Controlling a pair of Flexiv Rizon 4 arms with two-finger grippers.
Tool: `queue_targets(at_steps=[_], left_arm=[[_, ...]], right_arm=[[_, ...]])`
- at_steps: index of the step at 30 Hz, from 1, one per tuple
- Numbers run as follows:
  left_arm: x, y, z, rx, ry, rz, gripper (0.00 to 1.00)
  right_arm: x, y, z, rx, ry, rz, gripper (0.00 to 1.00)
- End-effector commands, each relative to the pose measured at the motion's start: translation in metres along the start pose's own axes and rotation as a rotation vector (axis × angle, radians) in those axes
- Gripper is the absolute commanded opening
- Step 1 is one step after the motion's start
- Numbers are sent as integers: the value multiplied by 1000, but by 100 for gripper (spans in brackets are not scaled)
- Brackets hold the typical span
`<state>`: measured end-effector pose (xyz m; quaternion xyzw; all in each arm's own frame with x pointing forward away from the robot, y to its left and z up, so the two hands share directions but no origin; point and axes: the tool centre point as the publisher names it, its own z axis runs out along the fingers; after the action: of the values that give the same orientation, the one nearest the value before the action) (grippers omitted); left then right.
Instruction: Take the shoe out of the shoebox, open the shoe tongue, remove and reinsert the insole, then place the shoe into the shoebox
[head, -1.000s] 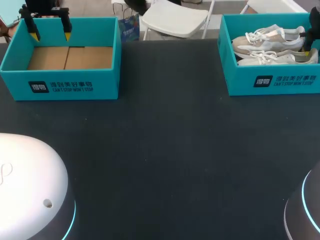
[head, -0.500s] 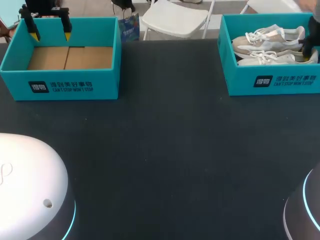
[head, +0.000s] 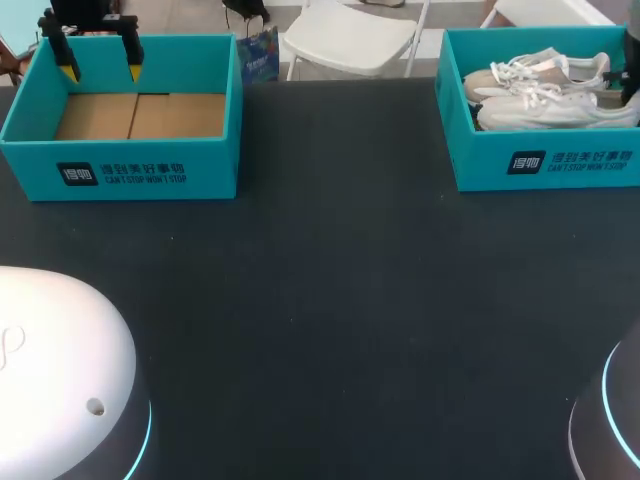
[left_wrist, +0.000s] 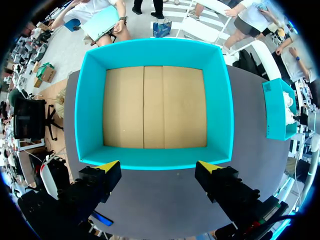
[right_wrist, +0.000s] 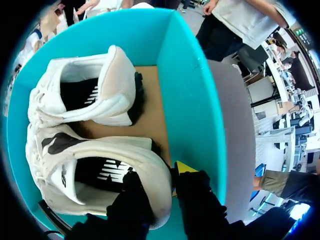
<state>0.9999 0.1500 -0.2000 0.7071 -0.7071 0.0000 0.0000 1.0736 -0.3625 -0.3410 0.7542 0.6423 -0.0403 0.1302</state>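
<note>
Left tool: fingers spread wide; it hangs above the left shoebox, touching nothing
Left shoebox: teal, far left on the tabletop; its brown cardboard floor shows
Right shoebox: teal, far right; two white shoes lie inside, side by side
Right tool: pinching the heel wall of the near shoe; one finger inside, one outside
Far shoe: lies just beside the near shoe, apart from the tool
</note>
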Motion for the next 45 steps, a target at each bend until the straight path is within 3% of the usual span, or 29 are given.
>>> queue_targets(at_steps=[1,8,13,20,28,45], left_arm=[[0,0,0,0,0,0,100],[0,0,0,0,0,0,100],[0,0,0,0,0,0,100],[0,0,0,0,0,0,100],[0,0,0,0,0,0,100],[0,0,0,0,0,0,100]], right_arm=[[-15,-15,-55,-35,-10,-3,0],[-31,-23,-121,-114,-21,-17,0],[-37,-32,-159,-117,-37,-12,0],[-34,-48,-196,-122,-59,-28,0],[-28,-67,-220,-100,-55,-26,0],[-28,-67,-220,-100,-55,-26,0]])
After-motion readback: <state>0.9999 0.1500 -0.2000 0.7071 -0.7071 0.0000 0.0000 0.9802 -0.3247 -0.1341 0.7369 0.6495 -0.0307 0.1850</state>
